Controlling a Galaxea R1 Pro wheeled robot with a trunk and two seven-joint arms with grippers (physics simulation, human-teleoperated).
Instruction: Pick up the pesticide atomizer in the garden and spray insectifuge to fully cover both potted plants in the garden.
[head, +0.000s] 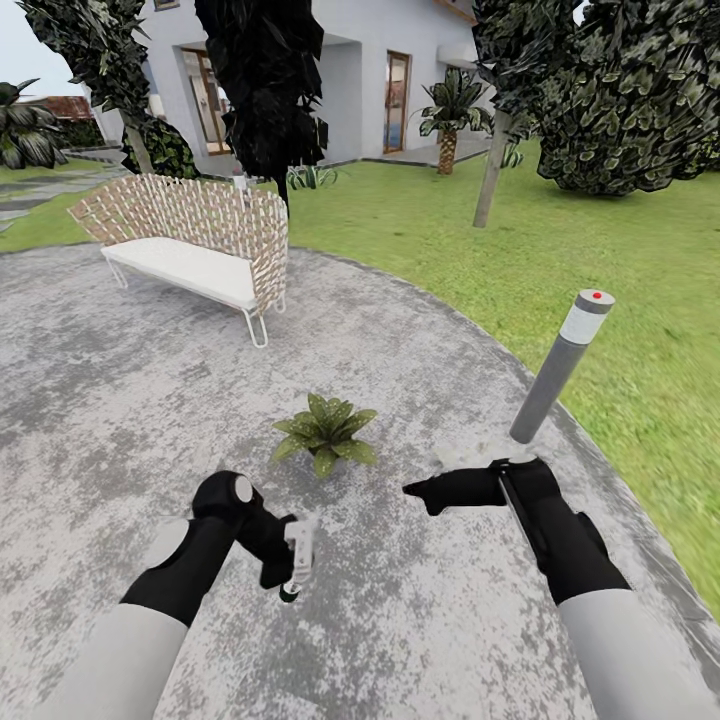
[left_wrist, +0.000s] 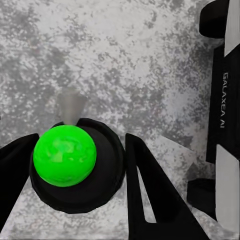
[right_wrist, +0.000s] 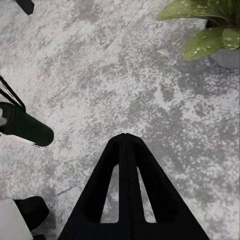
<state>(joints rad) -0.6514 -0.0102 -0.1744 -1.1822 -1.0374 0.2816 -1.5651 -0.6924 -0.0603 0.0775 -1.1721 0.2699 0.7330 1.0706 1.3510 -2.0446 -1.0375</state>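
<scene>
My left claw (head: 290, 560) is closed around the small dark green spray bottle (head: 297, 566). My right claw (head: 415, 490) is pinched shut, empty. The small leafy green potted plant (head: 326, 433) sits at 12 o'clock on the grey patio (head: 120, 400). If I aim badly, spray could miss the leaves.

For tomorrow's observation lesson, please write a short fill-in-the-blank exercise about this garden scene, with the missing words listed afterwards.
1. The pesticide atomizer is held in the ___ gripper.
2. The potted plant stands on the grey ___.
3. The bollard lamp has a ___ dot on top.
4. The right gripper is shut and holds ___.

Missing words: left; patio; red; nothing
</scene>
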